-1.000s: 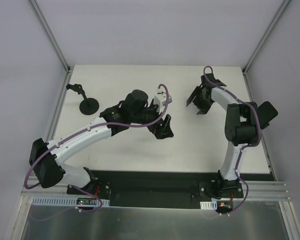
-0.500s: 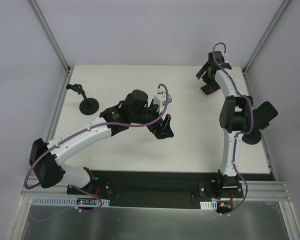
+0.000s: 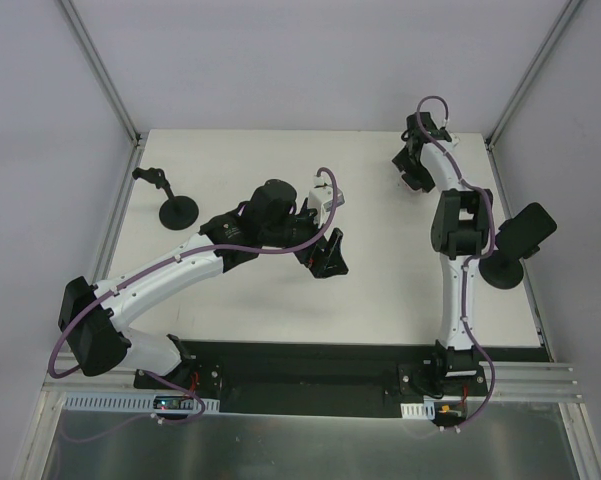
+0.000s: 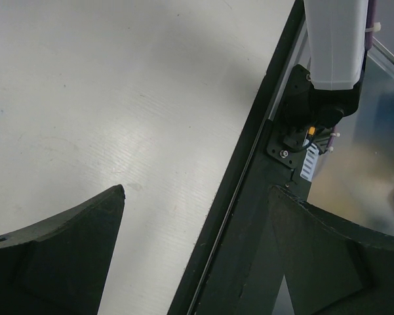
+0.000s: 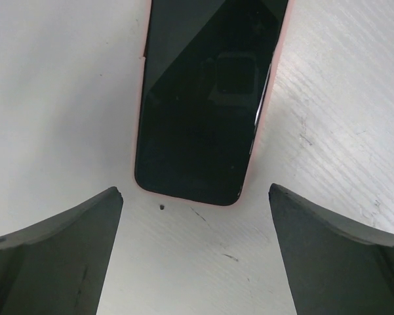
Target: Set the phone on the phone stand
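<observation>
— White worktop (image 3: 400, 290) boxed in by pale grey walls (image 3: 310, 60). Where is the phone (image 5: 203, 98)?

— Far upper right of the overhead view, beneath the right claw (image 3: 412, 172), which mostly hides it. The right wrist view shows it well: it lies flat, screen up, running from the top edge of the frame down to the middle.

— How does it look?

— Dark glossy glass, unlit, with a faint reflection on it. A thin pink case shows as a rim round the sides and the rounded lower corners.

— Is the claw on it?

— No. Its two dark fingers (image 5: 59, 249) are spread wide at the lower corners of the frame. The phone's lower end sits between and just beyond their tips, touching neither.

— And the left claw (image 3: 325, 255)?

— Middle of the overhead view, spread wide as well, nothing between its fingers. Its wrist view looks down on bare worktop and the black rail (image 4: 249, 230) running up the right half of the frame.

— The stand?

— Two black stands show. A round-based stand (image 3: 177, 210) with a thin jointed stalk is at the upper left, and a plate-topped stand (image 3: 528, 230) is at the right edge beside the right arm (image 3: 458, 270). Both are well apart from the phone; I cannot tell which is the one meant.
</observation>
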Controlling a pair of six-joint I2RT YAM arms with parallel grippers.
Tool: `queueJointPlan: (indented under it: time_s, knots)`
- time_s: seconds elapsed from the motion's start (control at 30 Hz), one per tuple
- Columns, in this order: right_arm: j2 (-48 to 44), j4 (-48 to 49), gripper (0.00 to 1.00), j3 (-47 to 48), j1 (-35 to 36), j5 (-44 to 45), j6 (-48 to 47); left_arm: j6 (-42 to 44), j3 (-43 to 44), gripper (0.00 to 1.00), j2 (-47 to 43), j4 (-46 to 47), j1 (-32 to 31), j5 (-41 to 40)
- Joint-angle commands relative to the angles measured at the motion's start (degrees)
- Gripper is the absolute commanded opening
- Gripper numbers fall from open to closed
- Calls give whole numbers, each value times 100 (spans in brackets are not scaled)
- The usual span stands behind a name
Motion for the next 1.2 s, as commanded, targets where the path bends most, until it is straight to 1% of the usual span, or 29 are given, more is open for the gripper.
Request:
queueJointPlan:
  time_s: [0.0,0.2,0.3,0.47,0.63,0.83,0.87,0.93,0.97,1.0,1.07,1.13,1.17]
  knots:
    - [193,-270,96,389,127,412,386,-42,75,89,-65,208,-78,123]
    - [536,-498,96,740,162,509,536,-42,75,89,-65,199,-78,96]
    - [668,-701,96,934,171,728,589,-68,75,89,-48,208,-78,132]
    - [791,-955,96,1162,127,729,809,-69,84,89,-39,199,-78,140]
    - [1230,-1201,96,1926,39,316,484,-86,101,89,-39,199,-78,176]
    - [1204,-1281,96,1865,-5,272,326,-121,110,89,-39,199,-78,228]
    - [1205,-1281,99,1874,4,272,308,-121,110,89,-30,199,-78,237]
    - [1231,-1299,94,1909,-5,254,282,-121,110,89,-30,199,-78,255]
    - [1240,-1334,88,1936,4,254,273,-130,110,89,-39,208,-78,255]
    - [1240,-1343,85,1936,-22,263,264,-130,110,89,-48,199,-78,255]
    - [1240,-1360,81,1936,-14,254,264,-130,110,89,-39,208,-78,263]
    - [1240,-1352,79,1936,-31,237,247,-121,110,89,-48,199,-78,272]
    - [1240,-1369,76,1927,-31,219,238,-130,110,89,-56,208,-78,264]
